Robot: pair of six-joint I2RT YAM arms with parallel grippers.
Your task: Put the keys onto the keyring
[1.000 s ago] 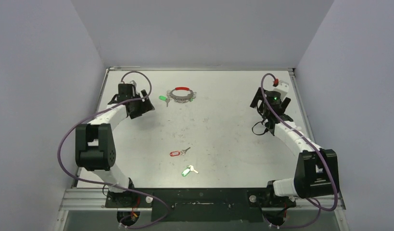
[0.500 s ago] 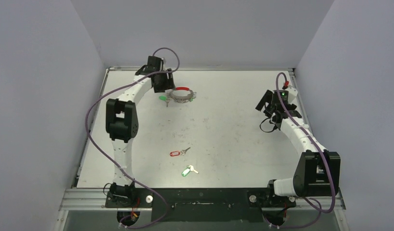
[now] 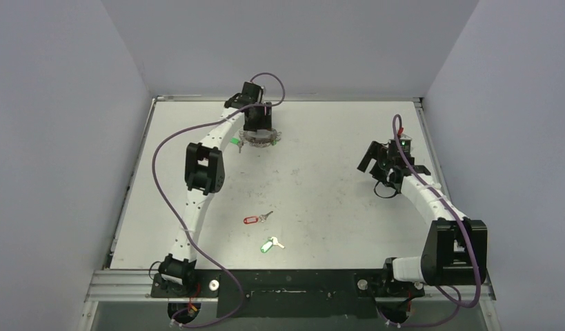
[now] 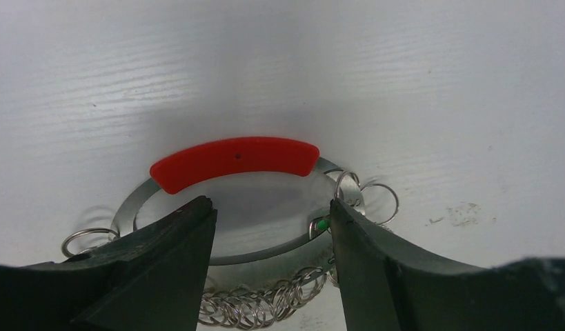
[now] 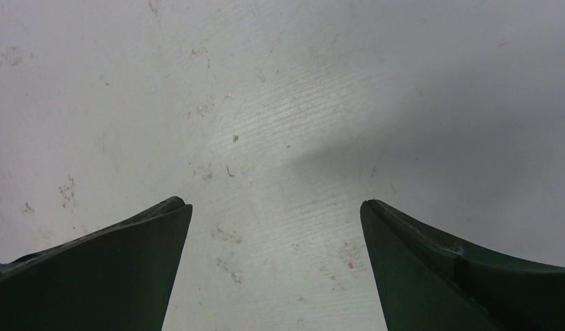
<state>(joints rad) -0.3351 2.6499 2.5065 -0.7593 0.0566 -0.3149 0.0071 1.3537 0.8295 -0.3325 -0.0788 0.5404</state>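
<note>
- Overhead only: red-tagged key (image 3: 252,220) and green-tagged key (image 3: 268,245) mid-table, well apart from the far keyring (image 3: 260,140).
- Close on left wrist: keyring's red arc, flat silver band, fringe of wire loops.
- Parted over keyring, left gripper (image 4: 269,208), clasping nothing; spread wide above scuffed table (image 5: 265,103), right gripper (image 5: 276,205).

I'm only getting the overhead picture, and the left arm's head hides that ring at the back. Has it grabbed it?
Observer: No. Its wrist camera shows the left pincer open, with its fingers apart over the keyring and nothing pinched.
Operator: What's the silvery fuzz around the ring?
Observer: A chain of small wire loops, bunched along the side nearest the pincer.
Operator: And the other arm, is it holding a key?
Observer: No, the right pincer is wide open over bare table.
</note>
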